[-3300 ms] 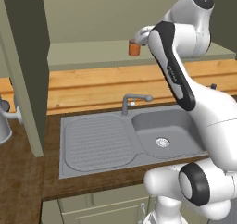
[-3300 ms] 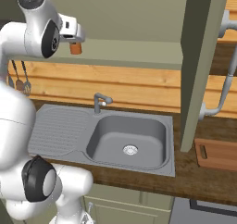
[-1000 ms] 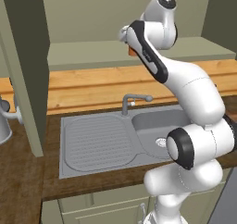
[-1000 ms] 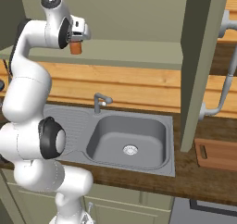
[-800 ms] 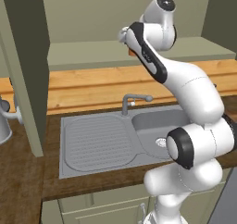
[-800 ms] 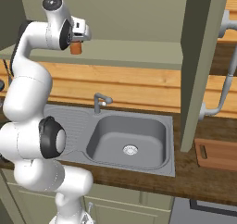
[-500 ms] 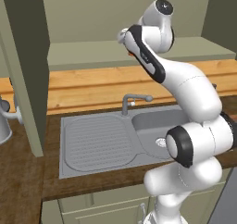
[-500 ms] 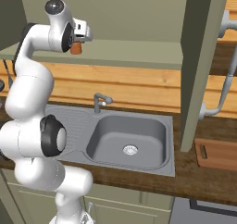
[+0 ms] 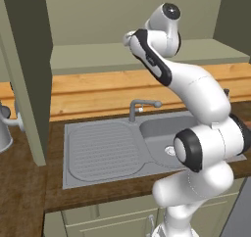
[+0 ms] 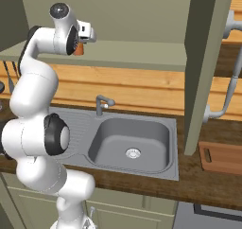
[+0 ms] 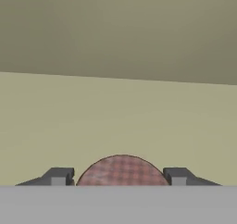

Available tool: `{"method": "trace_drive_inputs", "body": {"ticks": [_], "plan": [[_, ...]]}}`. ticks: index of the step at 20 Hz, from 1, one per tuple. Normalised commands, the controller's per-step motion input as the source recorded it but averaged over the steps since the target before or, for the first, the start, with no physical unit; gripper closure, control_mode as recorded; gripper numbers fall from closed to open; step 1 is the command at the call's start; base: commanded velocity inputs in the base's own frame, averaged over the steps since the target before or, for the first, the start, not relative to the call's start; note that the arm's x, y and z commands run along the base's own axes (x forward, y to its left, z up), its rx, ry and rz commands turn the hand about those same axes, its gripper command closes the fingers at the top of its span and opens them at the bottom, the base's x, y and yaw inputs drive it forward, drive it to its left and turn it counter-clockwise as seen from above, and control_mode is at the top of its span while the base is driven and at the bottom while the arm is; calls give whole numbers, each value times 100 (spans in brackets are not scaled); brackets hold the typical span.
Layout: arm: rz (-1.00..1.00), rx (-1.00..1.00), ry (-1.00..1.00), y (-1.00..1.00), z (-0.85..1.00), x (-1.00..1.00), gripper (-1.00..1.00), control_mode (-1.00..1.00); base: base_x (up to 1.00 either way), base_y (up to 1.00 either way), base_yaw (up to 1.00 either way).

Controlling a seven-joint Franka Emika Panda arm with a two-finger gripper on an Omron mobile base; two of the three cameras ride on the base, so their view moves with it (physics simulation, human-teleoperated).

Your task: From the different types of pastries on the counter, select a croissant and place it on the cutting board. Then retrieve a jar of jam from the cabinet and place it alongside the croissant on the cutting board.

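Observation:
The jar of jam point(image 11: 122, 171), a small orange-brown cylinder, stands on the open cabinet's shelf point(image 10: 142, 54). In the hand view its round reddish lid sits right between the two dark fingertips point(image 11: 58, 176), which press against its sides. My gripper point(image 10: 81, 45) is raised to shelf height and shut on the jar point(image 10: 79, 49), whose orange body peeks out below the hand. In the left base view my own forearm hides the jar, and the hand point(image 9: 129, 36) reaches over the shelf. The cutting board point(image 10: 222, 158) lies on the counter point(image 10: 189, 178) at the far right. The croissant is out of view.
The open cabinet door point(image 10: 208, 57) hangs right of the sink point(image 10: 128, 139), its bar handle point(image 10: 228, 81) beside it. A faucet point(image 10: 102, 103) rises behind the basin. A second cabinet door point(image 9: 27, 74) and a metal kettle point(image 9: 5, 129) stand at the left.
The fingers have closed in from wide open onto the jar's sides. The arm has crept slightly forward toward the shelf; the jar stays where it stood.

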Motion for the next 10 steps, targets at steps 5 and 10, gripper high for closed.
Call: {"method": "trace_drive_inputs", "body": {"ticks": [5,10], "plan": [[0,1,0,-2,-1,5,100,-100,0,0,0],[0,6,2,-13,0,-1,100,-100,0,0,0]]}}
